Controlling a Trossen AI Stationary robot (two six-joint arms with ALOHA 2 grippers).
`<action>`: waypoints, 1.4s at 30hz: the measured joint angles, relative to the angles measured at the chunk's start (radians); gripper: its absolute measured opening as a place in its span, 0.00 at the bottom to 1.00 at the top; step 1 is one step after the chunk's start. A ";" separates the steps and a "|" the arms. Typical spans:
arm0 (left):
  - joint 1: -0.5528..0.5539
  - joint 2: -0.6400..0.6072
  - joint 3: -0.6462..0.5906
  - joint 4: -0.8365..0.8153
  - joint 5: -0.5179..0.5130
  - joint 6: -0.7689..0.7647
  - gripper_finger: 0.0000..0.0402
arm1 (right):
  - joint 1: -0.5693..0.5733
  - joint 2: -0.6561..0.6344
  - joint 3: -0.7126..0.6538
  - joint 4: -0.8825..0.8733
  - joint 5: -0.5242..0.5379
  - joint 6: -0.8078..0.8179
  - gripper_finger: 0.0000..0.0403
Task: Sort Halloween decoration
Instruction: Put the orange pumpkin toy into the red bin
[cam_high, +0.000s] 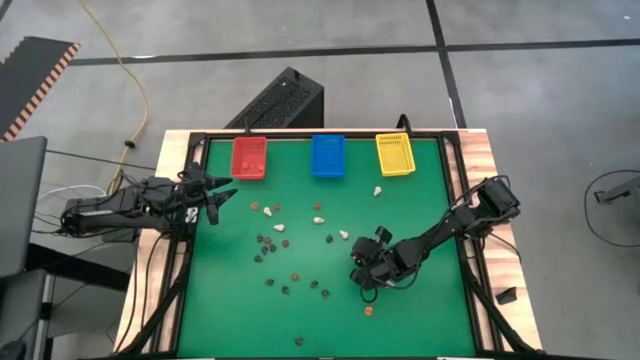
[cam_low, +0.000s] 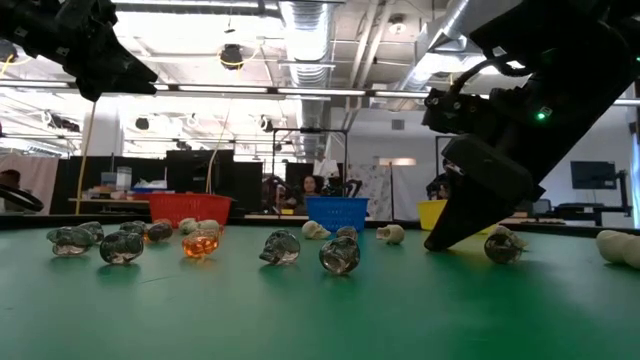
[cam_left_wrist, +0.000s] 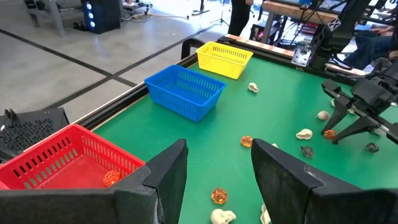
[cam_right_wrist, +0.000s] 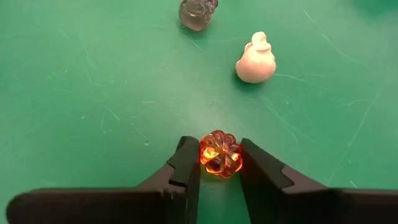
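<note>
So the right gripper (cam_right_wrist: 219, 163) is down on the green table (cam_high: 420, 200), fingers nearly closed and pinching a little orange pumpkin trinket (cam_right_wrist: 219, 154) from both sides. Its arm reaches in low from the table's right edge, wrist tipped down. Just ahead of the claw there's a cream-white trinket (cam_right_wrist: 255, 60), with a dark one (cam_right_wrist: 198, 12) a bit further out. The left gripper (cam_high: 212, 195) hangs open over by the red bin (cam_high: 249, 158)
</note>
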 joint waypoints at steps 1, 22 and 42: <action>0.000 0.000 0.000 0.000 0.000 0.000 0.42 | 0.000 0.000 0.000 0.001 0.000 0.000 0.29; 0.000 0.000 0.000 0.000 0.000 0.000 0.42 | -0.155 0.005 0.160 0.038 0.024 -0.348 0.28; 0.000 0.000 0.000 0.000 -0.001 0.000 0.42 | -0.546 0.003 0.238 0.573 -0.325 -0.812 0.18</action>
